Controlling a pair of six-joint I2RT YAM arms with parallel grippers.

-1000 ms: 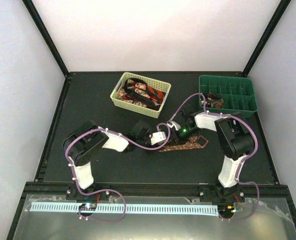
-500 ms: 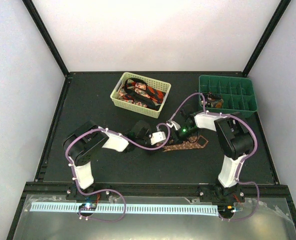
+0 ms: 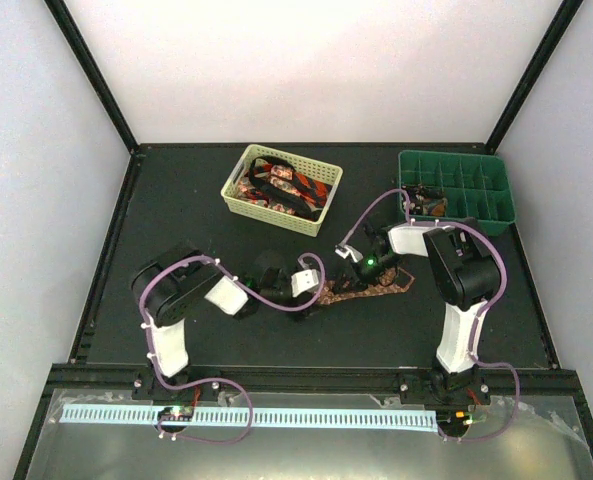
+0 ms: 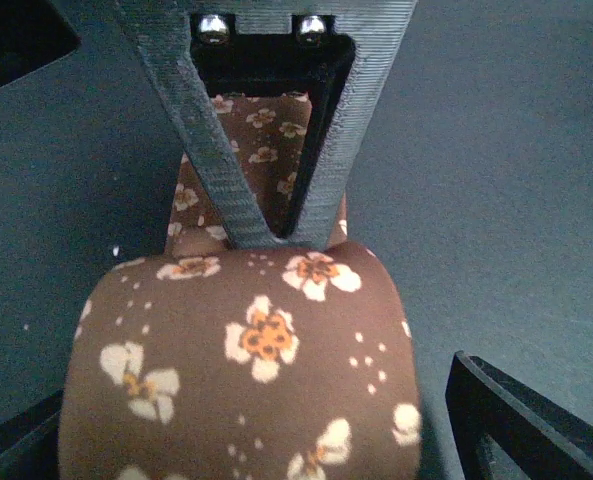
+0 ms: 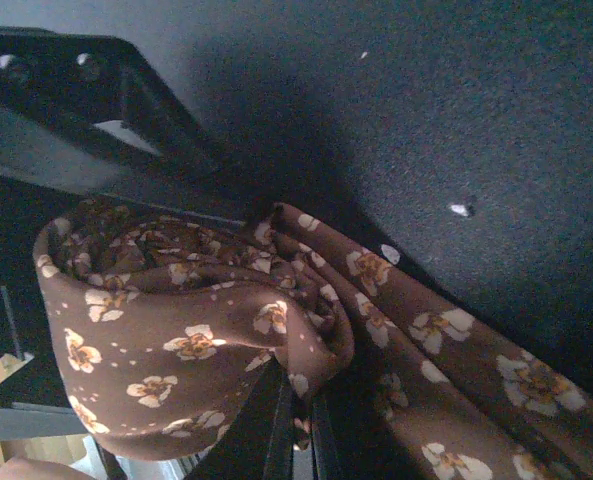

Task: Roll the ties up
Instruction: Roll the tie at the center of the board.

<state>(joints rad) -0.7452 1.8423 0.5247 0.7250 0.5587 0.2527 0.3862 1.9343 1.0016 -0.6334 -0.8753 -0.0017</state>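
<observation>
1. Brown flowered tie (image 3: 371,287) lies on the desk (image 3: 206,220), centre-right of the top view. Rolled end sits at its left, loose tail runs right.
2. My right pincer (image 4: 276,232): tips closed together on the fabric right at the roll.
3. My left pincer (image 3: 319,296): spread wide, roll between the fingers, gap visible on one side, nothing gripped.
4. Handling guess: light, soft, slick cloth, so the coil likely springs loose. Best hold is across the roll's sides, not the tail.
</observation>
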